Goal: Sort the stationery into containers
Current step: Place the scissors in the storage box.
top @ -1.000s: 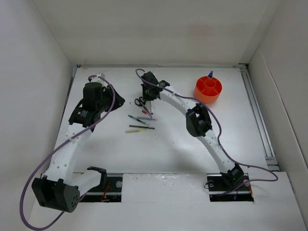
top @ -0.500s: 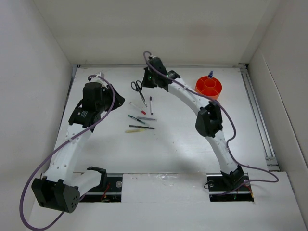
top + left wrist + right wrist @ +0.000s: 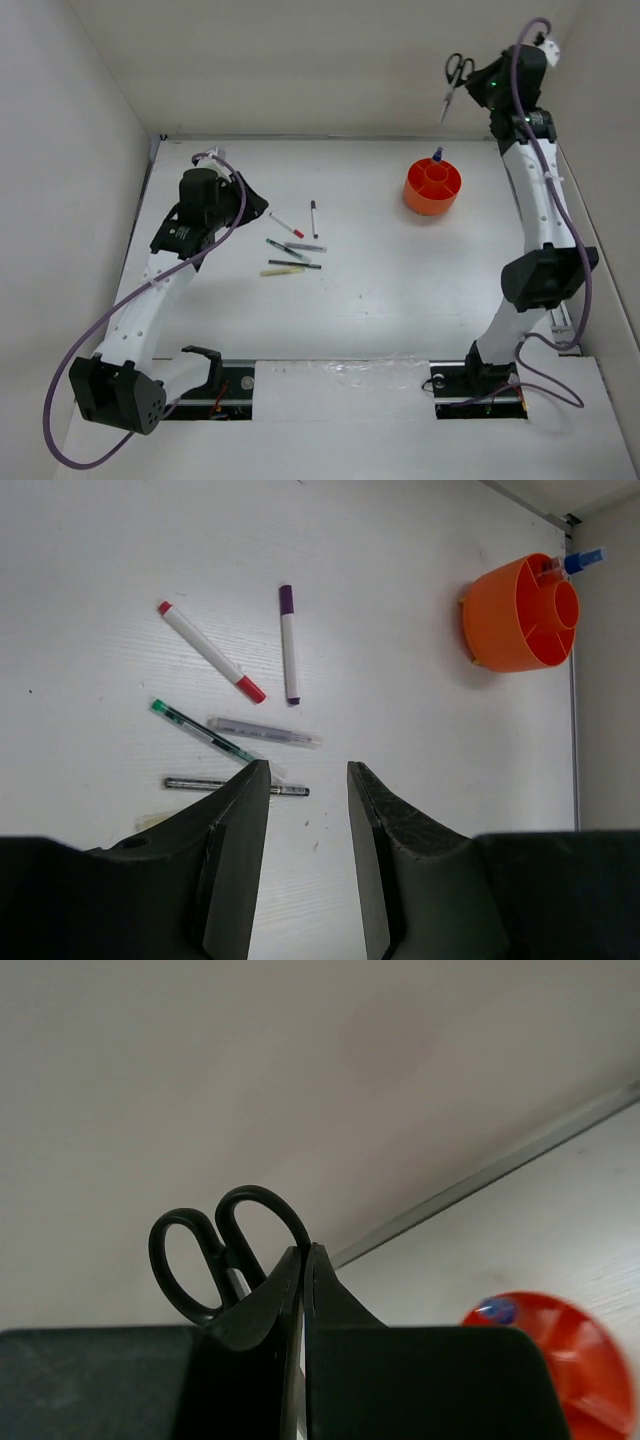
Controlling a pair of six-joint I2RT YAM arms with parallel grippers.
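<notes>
My right gripper (image 3: 472,86) is raised high above the table's back right and is shut on the black-handled scissors (image 3: 455,78). Their handles (image 3: 215,1250) stick out past its fingertips (image 3: 305,1250). The orange organiser cup (image 3: 433,186) stands below it and shows in the right wrist view (image 3: 565,1370). Several pens lie left of centre: a white one with red ends (image 3: 286,225), a white one with a purple cap (image 3: 314,218), a grey one (image 3: 305,247), a green one (image 3: 280,246), a black one (image 3: 295,264) and a pale yellow stick (image 3: 281,271). My left gripper (image 3: 308,770) is open and empty above them.
A blue-capped item (image 3: 437,154) stands in the cup's far compartment. A metal rail (image 3: 535,230) runs along the table's right edge. White walls close in the back and both sides. The arm bases sit at the near edge.
My right arm has lifted the scissors off the table by the pens and swung them up and to the far right, above the orange cup. The left arm has shifted slightly.
</notes>
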